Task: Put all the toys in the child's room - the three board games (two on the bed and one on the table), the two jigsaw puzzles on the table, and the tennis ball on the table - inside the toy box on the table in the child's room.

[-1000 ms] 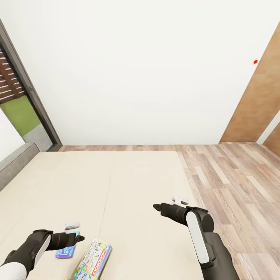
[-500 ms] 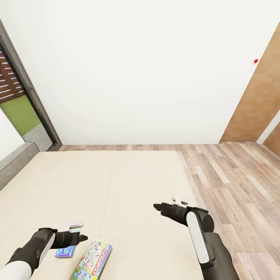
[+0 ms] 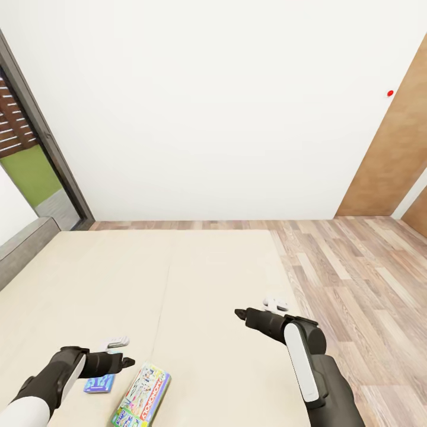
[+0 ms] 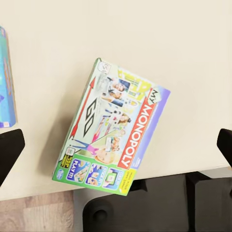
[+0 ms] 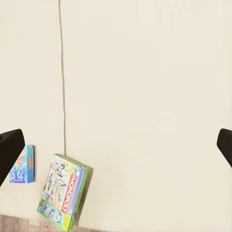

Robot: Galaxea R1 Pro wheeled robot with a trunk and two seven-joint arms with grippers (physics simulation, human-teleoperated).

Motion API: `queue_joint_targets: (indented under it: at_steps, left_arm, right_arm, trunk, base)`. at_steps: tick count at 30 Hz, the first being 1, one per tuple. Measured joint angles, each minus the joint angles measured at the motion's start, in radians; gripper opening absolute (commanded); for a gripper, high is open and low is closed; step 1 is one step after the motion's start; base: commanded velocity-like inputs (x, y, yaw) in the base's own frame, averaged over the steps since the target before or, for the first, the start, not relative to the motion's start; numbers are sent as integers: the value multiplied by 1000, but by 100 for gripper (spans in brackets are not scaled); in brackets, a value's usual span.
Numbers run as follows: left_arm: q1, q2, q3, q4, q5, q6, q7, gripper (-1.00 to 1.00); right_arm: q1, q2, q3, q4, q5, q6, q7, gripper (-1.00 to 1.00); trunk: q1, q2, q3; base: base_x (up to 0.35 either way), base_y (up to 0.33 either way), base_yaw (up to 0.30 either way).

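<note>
Two board games lie on the beige bed (image 3: 178,279) near its front edge. One is a white Monopoly box (image 3: 142,396) with a green edge, the other a small blue box (image 3: 99,385) just left of it. My left gripper (image 3: 124,359) hovers open above them. In the left wrist view the Monopoly box (image 4: 113,140) lies between the spread fingers (image 4: 9,147), with the blue box (image 4: 6,82) off to one side. My right gripper (image 3: 239,314) is open over bare mattress to the right, and its view takes in the Monopoly box (image 5: 63,197) and the blue box (image 5: 21,164).
Wood plank floor (image 3: 356,284) runs along the bed's right side and behind it. A white wall stands at the back, a dark window frame (image 3: 47,154) at the left and a brown wooden panel (image 3: 391,160) at the right. The grey bed frame (image 3: 24,246) rises at the left.
My left gripper has shifted slightly right and down toward the Monopoly box, covering more of the blue box. The right arm has hardly moved.
</note>
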Motion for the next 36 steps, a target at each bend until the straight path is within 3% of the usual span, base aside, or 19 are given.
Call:
queue_joint_targets:
  at_steps: [36]
  left_arm:
    - [0,-5,-1,0,1,-4,-2,100]
  right_arm:
    - [0,1,-2,-16,-6,0,1,100]
  trunk:
    - [0,0,0]
  base:
    - [0,0,0]
